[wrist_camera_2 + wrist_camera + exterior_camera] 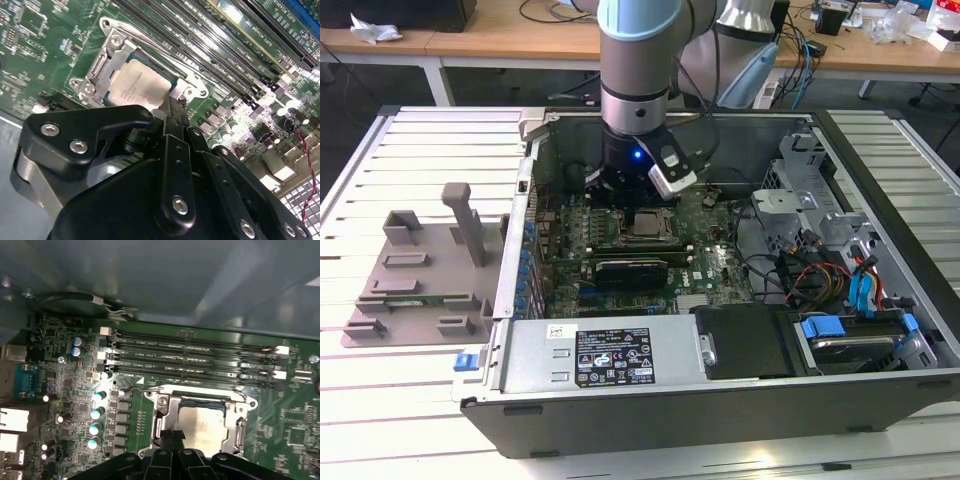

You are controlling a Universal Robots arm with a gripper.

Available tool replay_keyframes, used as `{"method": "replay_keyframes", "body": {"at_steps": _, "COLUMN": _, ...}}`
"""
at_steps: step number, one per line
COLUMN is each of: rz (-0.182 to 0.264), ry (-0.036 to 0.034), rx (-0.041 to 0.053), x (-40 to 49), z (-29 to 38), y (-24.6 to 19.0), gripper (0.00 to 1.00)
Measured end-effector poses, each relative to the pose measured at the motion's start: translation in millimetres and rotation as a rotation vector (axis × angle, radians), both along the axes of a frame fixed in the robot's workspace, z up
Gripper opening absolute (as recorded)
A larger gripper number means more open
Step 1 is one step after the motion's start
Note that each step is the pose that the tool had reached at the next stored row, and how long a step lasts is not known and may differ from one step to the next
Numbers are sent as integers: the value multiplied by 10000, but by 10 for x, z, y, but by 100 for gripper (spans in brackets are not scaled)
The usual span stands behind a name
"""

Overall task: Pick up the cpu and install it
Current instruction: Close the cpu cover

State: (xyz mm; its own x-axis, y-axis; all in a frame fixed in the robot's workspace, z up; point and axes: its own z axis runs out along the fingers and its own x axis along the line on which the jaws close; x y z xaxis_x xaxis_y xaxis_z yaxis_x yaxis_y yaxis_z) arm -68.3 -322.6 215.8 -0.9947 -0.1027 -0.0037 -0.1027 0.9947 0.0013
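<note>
**Print within my reach**, none of it sharp enough for me to read
(a) Exterior view: a black-and-white label (613, 357) on the grey power supply cover (525, 365), with a smaller white sticker (557, 333) just beside it, toward the exterior view's left.
(b) Second wrist view: faint dark lines of print on the pale top of the cpu (137, 87).
(c) First wrist view: white lettering along the memory slots (192, 357) of the green motherboard (295, 410), too small for me to make out
</note>
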Motion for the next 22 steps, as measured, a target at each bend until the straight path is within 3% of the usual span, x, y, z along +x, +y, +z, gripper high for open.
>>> {"method": "replay_keyframes", "body": {"at_steps": 12, "rz": 0, "ry": -1, "rx": 20, "x": -44, "z": -109, "y": 0, "gripper": 11}}
{"method": "replay_keyframes", "body": {"at_steps": 22, "rz": 0, "ry": 0, "rx": 19, "x": -45, "z": -118, "y": -9, "gripper": 11}}
